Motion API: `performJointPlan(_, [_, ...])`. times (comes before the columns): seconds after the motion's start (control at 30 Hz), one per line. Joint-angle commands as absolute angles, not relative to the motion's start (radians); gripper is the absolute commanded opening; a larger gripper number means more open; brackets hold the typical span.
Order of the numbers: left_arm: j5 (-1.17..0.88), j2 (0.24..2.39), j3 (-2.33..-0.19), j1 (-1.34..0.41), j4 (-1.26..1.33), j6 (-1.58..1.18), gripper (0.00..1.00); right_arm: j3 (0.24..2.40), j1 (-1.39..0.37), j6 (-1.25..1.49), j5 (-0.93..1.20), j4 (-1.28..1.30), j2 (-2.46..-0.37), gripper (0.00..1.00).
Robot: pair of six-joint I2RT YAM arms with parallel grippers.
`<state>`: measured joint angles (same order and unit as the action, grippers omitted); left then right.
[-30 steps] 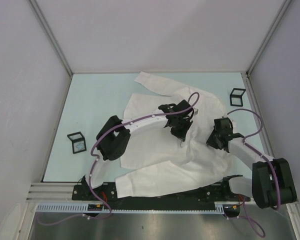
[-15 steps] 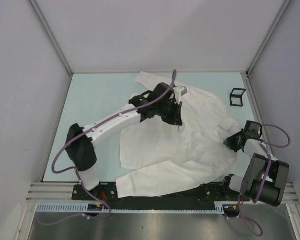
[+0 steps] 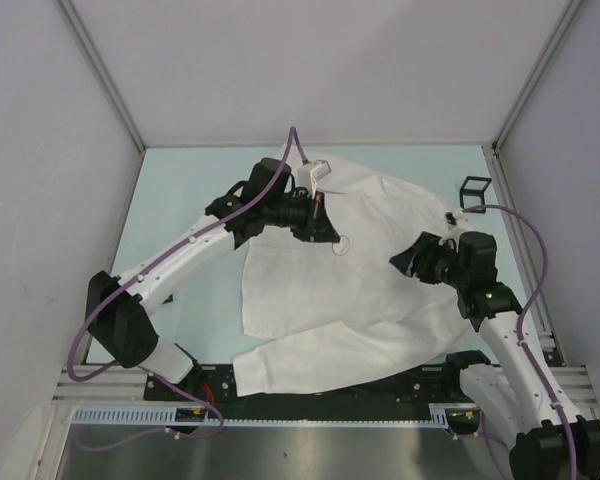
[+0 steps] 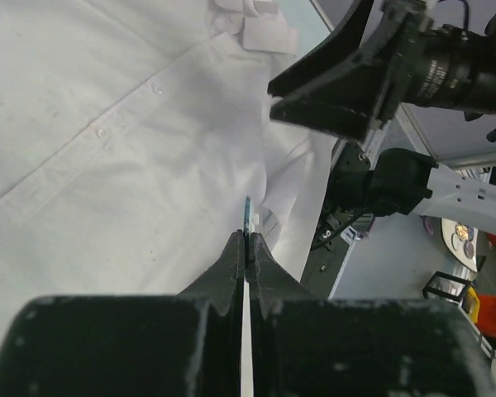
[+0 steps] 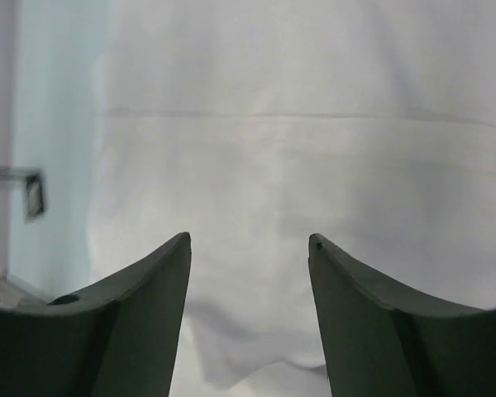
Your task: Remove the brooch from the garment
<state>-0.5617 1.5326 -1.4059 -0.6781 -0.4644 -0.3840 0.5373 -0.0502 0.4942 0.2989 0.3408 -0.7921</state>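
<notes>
The garment (image 3: 380, 290), a large white collared shirt, lies spread over the middle of the table. My left gripper (image 3: 334, 240) reaches over the middle of its body. In the left wrist view this gripper (image 4: 248, 236) is shut on the brooch (image 4: 248, 217), a thin bluish piece seen edge-on, and the cloth (image 4: 107, 165) lies well below it. The brooch is free of the cloth. My right gripper (image 3: 401, 263) hovers over the shirt's right side. Its jaws (image 5: 248, 240) stand wide open with only white cloth (image 5: 314, 165) beneath them.
A black wire-frame cube (image 3: 474, 192) stands at the far right of the pale green table (image 3: 190, 200). A small black frame (image 5: 29, 194) shows at the left of the right wrist view. White walls enclose the table on three sides.
My left arm has stretched away from me, carrying its shut gripper up off the shirt. My right gripper has swung back over the shirt's right side and opened.
</notes>
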Motion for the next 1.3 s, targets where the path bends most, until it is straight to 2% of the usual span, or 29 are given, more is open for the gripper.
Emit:
performJointPlan(0.0, [-0.693, 1.41, -1.29, -0.65, -0.257, -0.391, 0.0, 0.592, -0.221, 0.397, 0.688, 0.194, -0.799, 0.64])
performJointPlan(0.2, [-0.77, 1.322, -1.137, -0.64, -0.034, -0.431, 0.0, 0.601, -0.419, 0.445, 0.773, -0.059, -0.836, 0.64])
performJointPlan(0.4, [-0.834, 1.261, -1.016, -0.634, 0.191, -0.54, 0.0, 0.601, -0.475, 0.549, 0.834, -0.293, -0.891, 0.55])
performJointPlan(0.57, [-0.845, 1.239, -0.98, -0.632, 0.265, -0.571, 0.0, 0.601, -0.497, 0.554, 0.798, -0.328, -0.893, 0.51])
performJointPlan(0.67, [-0.85, 1.236, -0.963, -0.632, 0.302, -0.601, 0.0, 0.601, -0.497, 0.561, 0.758, -0.348, -0.891, 0.45])
performJointPlan(0.87, [-0.868, 1.238, -0.936, -0.632, 0.379, -0.653, 0.0, 0.6, -0.494, 0.598, 0.778, -0.406, -0.916, 0.41])
performJointPlan(1.03, [-0.867, 1.236, -0.933, -0.63, 0.39, -0.66, 0.0, 0.601, -0.471, 0.62, 0.802, -0.414, -0.897, 0.41])
performJointPlan(1.27, [-0.876, 1.241, -0.917, -0.624, 0.434, -0.693, 0.0, 0.6, -0.423, 0.647, 0.854, -0.426, -0.868, 0.45])
